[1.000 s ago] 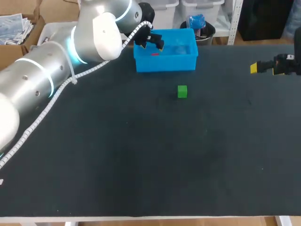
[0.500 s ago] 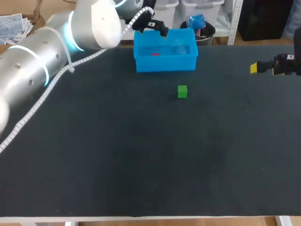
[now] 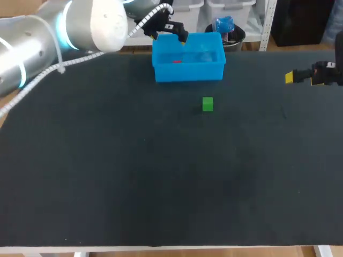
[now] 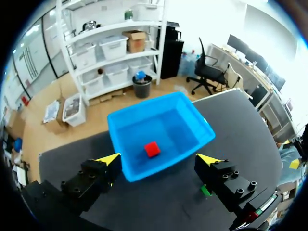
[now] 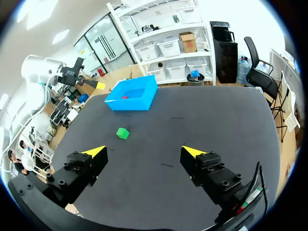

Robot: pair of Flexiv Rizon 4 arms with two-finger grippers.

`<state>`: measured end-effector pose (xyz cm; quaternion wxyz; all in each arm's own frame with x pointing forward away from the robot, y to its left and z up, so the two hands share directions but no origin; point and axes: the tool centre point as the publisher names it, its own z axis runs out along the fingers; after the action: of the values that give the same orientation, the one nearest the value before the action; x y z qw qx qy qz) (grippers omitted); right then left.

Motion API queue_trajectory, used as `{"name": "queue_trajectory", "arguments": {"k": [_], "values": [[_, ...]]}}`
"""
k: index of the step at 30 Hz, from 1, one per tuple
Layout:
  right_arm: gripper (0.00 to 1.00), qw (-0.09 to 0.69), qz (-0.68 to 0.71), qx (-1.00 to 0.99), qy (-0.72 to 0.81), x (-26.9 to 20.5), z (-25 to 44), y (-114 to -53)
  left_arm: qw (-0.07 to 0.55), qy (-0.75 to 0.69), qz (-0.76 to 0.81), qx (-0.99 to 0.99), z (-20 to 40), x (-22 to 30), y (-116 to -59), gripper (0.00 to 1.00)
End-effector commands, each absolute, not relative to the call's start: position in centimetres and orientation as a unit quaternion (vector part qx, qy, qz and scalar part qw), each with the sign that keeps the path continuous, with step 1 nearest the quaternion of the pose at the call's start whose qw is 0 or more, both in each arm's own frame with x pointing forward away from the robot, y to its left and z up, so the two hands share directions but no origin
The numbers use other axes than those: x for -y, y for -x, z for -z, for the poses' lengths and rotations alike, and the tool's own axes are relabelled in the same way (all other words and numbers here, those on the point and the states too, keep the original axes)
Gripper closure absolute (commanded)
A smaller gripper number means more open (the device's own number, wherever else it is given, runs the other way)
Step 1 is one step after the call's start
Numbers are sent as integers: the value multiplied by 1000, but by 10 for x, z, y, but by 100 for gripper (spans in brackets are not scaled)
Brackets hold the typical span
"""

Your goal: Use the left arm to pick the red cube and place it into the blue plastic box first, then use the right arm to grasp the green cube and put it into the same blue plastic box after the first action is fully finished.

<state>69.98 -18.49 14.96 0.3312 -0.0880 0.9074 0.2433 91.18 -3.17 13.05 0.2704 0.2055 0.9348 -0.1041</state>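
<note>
Two arms are in view over the dark table (image 3: 161, 176). The left arm (image 3: 48, 27) enters from the far left corner. The left gripper (image 4: 160, 159) hangs above the blue plastic box (image 3: 187, 72), near its far left corner, with its fingers spread wide and nothing between them. The red cube (image 4: 152, 149) lies flat on the box floor, left of centre and apart from every wall. The green cube (image 3: 208, 104) rests on the table on the near side of the box, just right of the box's middle and not touching it. The right gripper (image 5: 144, 151) sits at the table's right edge, fingers spread and empty, well apart from the green cube.
</note>
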Motion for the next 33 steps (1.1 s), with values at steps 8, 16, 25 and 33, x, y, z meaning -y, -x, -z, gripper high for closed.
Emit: {"name": "queue_trajectory", "arguments": {"k": [8,16,25,33], "values": [[0,331,-243,-907,88,185,-149,-700,317,-191,121,-921,-153,-53,-783,0],[0,331,-243,-907,88,185,-149,-700,332,-202,124,-913,-157,-94,-731,0],[0,331,-243,-907,88,185,-149,-700,321,-213,137,-913,-154,-137,-677,0],[0,331,-243,-907,88,185,-149,-700,314,-225,145,-911,-146,-168,-637,0]]}}
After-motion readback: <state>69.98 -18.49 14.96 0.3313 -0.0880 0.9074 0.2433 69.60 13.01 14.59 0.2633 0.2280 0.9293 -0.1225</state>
